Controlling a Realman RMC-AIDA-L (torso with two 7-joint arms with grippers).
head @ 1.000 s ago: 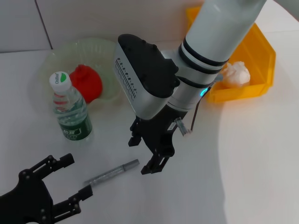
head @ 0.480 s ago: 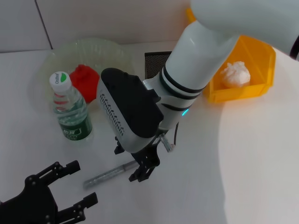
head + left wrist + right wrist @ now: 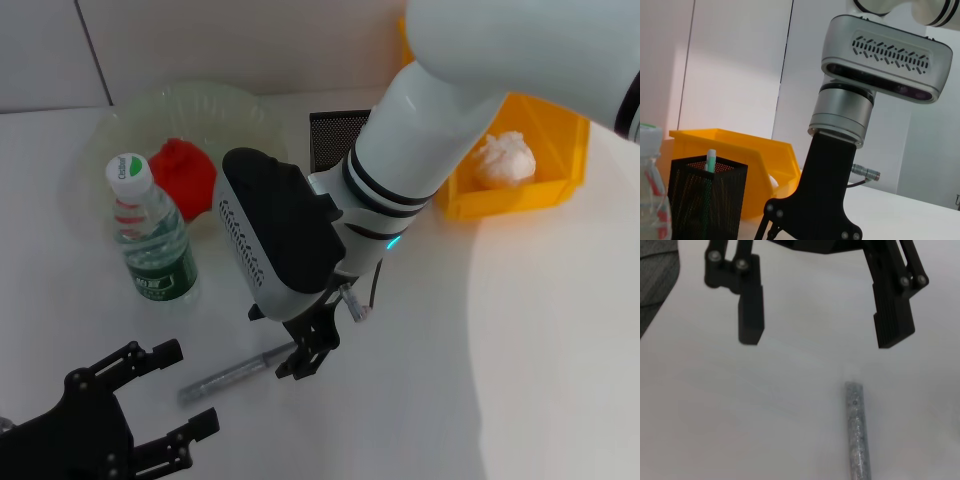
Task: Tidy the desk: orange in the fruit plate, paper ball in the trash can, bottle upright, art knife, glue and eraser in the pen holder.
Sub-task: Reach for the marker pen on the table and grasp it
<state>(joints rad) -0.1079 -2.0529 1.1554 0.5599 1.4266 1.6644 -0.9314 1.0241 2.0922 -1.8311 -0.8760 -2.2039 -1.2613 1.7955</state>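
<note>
Silver and slim, the knife [image 3: 238,372] lies flat on the desk [image 3: 520,380], in front of the bottle [image 3: 150,235], which stands upright. The right gripper [image 3: 308,352] hangs low over the knife's right end with its 2 fingers [image 3: 750,305] spread apart. The left gripper [image 3: 125,420] waits at the desk's near edge, fingers apart. The paper ball [image 3: 503,158] sits in the yellow bin [image 3: 560,120].
</note>
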